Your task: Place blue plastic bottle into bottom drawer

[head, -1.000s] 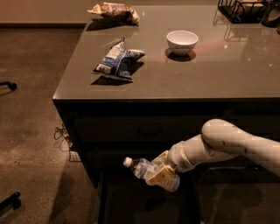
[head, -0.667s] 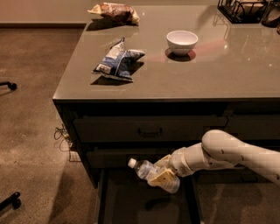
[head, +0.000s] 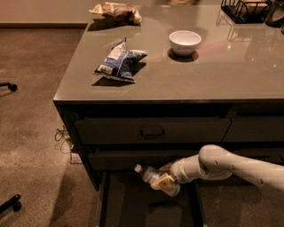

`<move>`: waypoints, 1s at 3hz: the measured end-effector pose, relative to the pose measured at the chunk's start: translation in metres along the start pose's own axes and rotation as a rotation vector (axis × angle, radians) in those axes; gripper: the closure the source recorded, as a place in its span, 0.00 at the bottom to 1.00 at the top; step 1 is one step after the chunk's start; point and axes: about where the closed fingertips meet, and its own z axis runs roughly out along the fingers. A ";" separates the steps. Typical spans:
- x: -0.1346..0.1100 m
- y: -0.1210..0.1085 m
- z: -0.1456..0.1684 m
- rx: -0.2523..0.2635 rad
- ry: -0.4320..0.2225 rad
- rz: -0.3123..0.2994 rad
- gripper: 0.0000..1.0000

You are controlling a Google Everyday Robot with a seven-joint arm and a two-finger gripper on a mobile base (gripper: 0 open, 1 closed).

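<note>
The camera view shows the white arm reaching in from the right, low in front of the desk (head: 213,80). Its gripper (head: 165,181) hangs over the open bottom drawer (head: 133,206), jaws clamped on the blue plastic bottle (head: 148,174). The bottle is held in the air above the drawer's dark floor, tilted, with its white cap up and to the left. Above it, two drawers (head: 152,131) sit closed. On the desk lie a blue and white snack bag (head: 119,62), a white bowl (head: 185,42), another bag (head: 116,12) and a wire rack (head: 244,9).
</note>
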 end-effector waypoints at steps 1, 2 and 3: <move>0.023 -0.011 0.023 0.007 0.036 0.031 1.00; 0.045 -0.016 0.051 -0.005 0.085 0.068 1.00; 0.067 -0.017 0.087 -0.046 0.101 0.110 1.00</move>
